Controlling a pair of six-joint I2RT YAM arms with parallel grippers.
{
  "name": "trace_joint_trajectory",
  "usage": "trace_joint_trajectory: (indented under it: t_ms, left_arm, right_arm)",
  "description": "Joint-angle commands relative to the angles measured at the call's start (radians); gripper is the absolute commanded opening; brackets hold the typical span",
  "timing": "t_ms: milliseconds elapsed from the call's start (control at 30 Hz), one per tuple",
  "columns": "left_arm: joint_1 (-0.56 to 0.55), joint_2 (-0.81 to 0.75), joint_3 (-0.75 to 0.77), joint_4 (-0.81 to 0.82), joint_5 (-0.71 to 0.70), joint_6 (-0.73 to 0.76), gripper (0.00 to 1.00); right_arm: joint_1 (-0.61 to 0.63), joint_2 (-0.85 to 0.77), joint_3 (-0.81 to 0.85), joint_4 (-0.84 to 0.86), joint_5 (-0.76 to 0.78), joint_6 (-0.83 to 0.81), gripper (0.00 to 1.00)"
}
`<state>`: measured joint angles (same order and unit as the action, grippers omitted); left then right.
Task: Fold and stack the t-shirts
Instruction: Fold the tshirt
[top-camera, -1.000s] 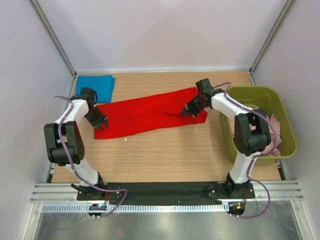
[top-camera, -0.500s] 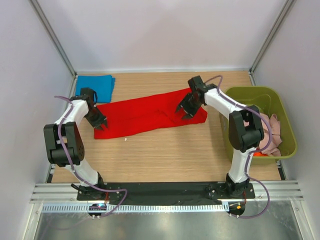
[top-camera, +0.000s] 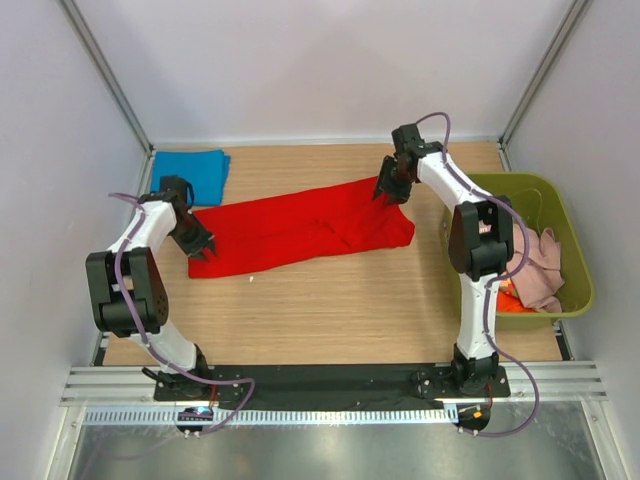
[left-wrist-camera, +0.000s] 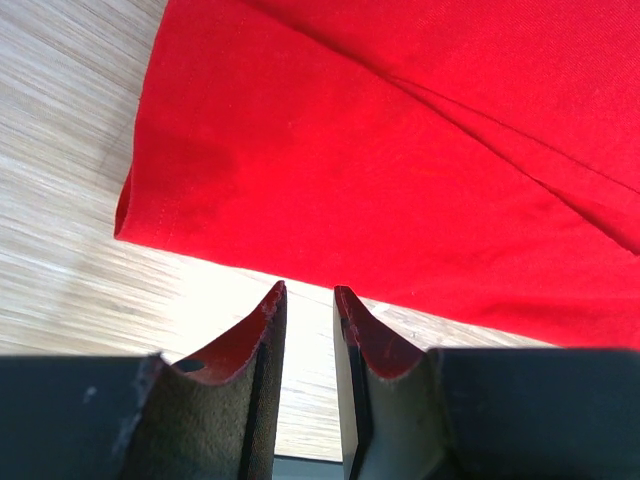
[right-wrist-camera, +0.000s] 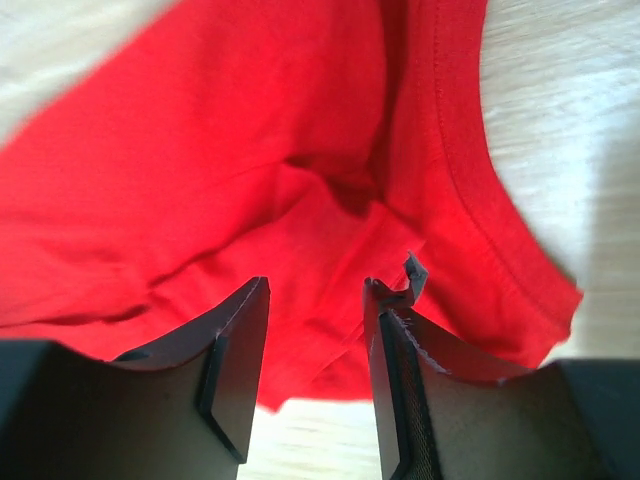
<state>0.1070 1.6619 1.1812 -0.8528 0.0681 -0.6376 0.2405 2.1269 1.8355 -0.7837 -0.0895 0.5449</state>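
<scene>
A red t-shirt lies mid-frame. The left tool stands narrowly parted at its left end, the right tool spread.

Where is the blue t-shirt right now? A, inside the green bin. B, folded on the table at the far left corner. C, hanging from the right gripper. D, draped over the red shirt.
B: the blue t-shirt lies folded flat on the table in its far left corner, beyond the left end of the red t-shirt.
</scene>
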Motion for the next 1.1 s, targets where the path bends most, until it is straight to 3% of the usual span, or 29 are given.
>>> trace_joint_trajectory:
  t_ms: [0, 167, 333, 567, 1067]
  left_arm:
    - [0.002, -0.036, 0.001, 0.012, 0.025, 0.018, 0.27]
    - [0.0, -0.031, -0.003, 0.011, 0.027, 0.023, 0.27]
    - [0.002, -0.024, 0.005, 0.009, 0.03, 0.026, 0.27]
    - [0.0, -0.01, 0.001, 0.021, 0.039, 0.024, 0.27]
    - [0.002, 0.021, 0.031, 0.012, 0.041, 0.035, 0.27]
  right_arm:
    - [0.0, 0.025, 0.033, 0.035, -0.041, -0.143, 0.5]
    - [-0.001, 0.051, 0.039, 0.112, -0.07, -0.22, 0.53]
    - [-0.026, 0.059, 0.078, -0.028, 0.016, -0.106, 0.54]
    - [-0.061, -0.039, -0.143, 0.084, -0.018, 0.053, 0.35]
    - [-0.07, 0.064, -0.058, 0.081, -0.052, 0.047, 0.31]
